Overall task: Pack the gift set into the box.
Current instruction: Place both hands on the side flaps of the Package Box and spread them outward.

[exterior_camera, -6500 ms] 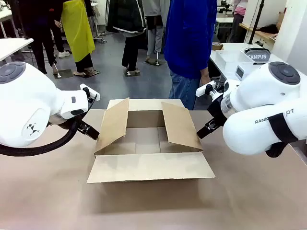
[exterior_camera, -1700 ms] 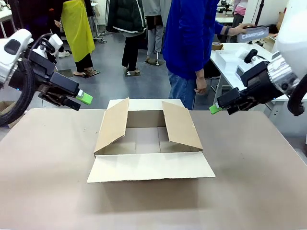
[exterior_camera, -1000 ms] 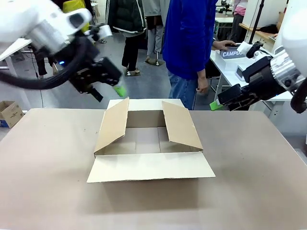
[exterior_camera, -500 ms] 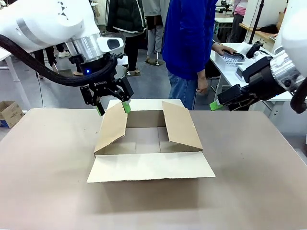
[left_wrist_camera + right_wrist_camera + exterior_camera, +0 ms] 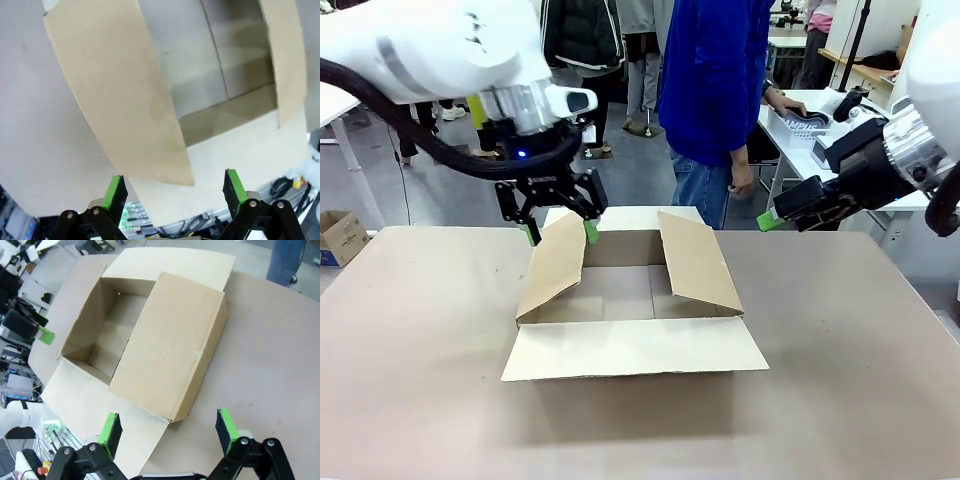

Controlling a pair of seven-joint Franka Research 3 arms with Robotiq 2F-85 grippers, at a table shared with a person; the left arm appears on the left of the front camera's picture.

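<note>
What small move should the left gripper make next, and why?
Probably lower the left gripper a little and close on the left flap: its jaws are open astride that flap's far end, and the flap leans inward over the box opening.

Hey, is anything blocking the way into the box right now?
Yes. On the box, the left flap and right flap both lean inward over the opening, leaving a gap between them. The left end effector hangs open at the left flap's far edge.
</note>
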